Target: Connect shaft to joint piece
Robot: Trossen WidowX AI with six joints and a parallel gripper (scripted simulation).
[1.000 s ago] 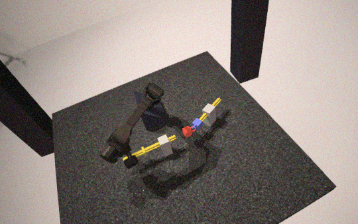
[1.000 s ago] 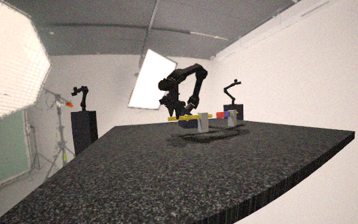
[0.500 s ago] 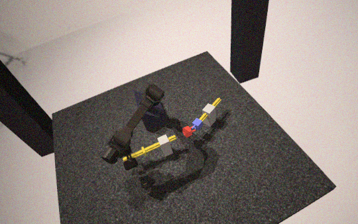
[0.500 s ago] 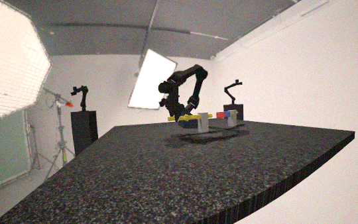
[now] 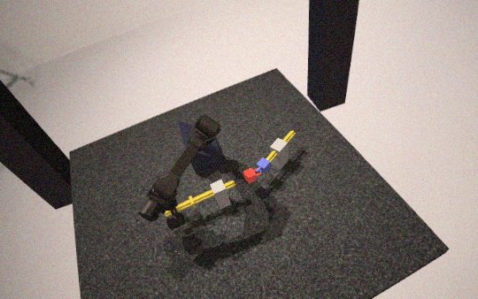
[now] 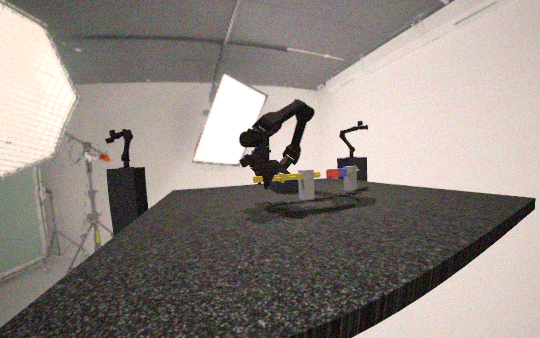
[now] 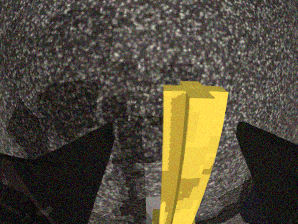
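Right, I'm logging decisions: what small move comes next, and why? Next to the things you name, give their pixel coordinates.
Probably close the gripper point(image 5: 173, 219) point(image 6: 268, 183) point(image 7: 177, 129) on the second shaft point(image 5: 179, 208) point(image 6: 290, 177) point(image 7: 200, 135): its open fingers flank the shaft's free end, and a gap still separates the shaft from the red joint piece point(image 5: 250, 175) point(image 6: 332, 173).
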